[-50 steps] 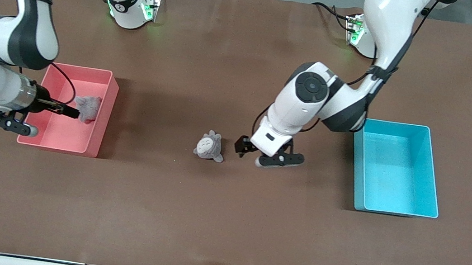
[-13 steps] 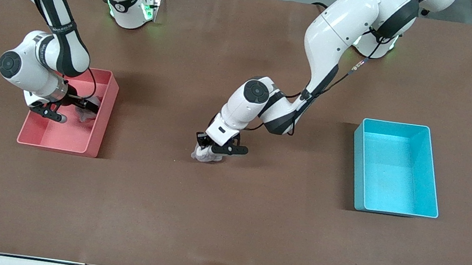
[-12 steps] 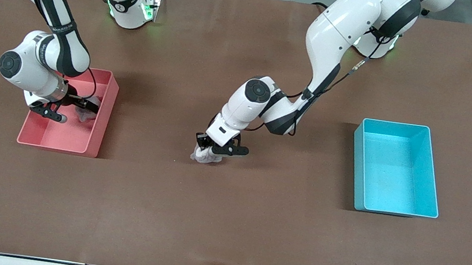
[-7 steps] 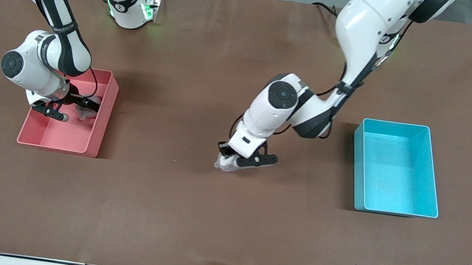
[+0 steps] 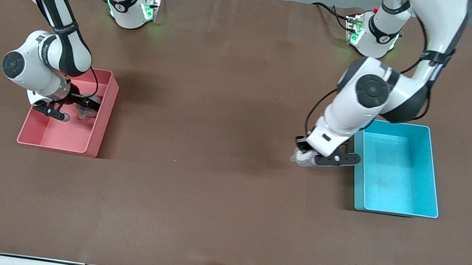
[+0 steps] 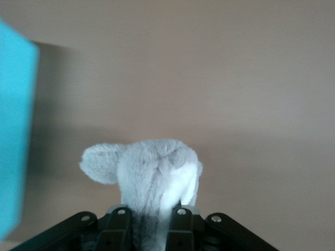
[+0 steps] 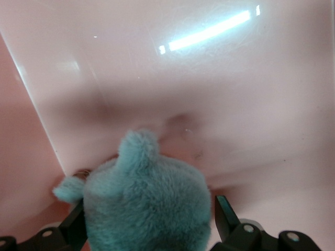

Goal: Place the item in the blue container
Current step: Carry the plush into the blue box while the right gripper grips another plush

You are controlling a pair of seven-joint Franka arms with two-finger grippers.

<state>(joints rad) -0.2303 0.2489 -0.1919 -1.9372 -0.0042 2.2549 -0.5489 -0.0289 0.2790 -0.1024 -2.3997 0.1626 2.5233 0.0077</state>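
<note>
- Front view: your left gripper (image 5: 306, 156) has carried the plush (image 5: 302, 158) from mid-table to just beside the blue bin (image 5: 433, 176), over bare table at the wall facing the right arm's end. Half a second ago it was well short of here.
- The bin holds nothing yet, so I judge only the last stretch over the wall and the release remain.
- Your right gripper (image 5: 84, 105) waits inside the pink bin (image 5: 99, 132), as before, at a second plush (image 5: 83, 113).
- Left wrist view: jaws closed tight on the plush (image 6: 152, 178); the bin's blue wall (image 6: 13, 136) shows at the edge.
- Right wrist view: jaws spread wide either side of the second plush (image 7: 144, 204), which lies on the pink floor; you can't call that a grip.
</note>
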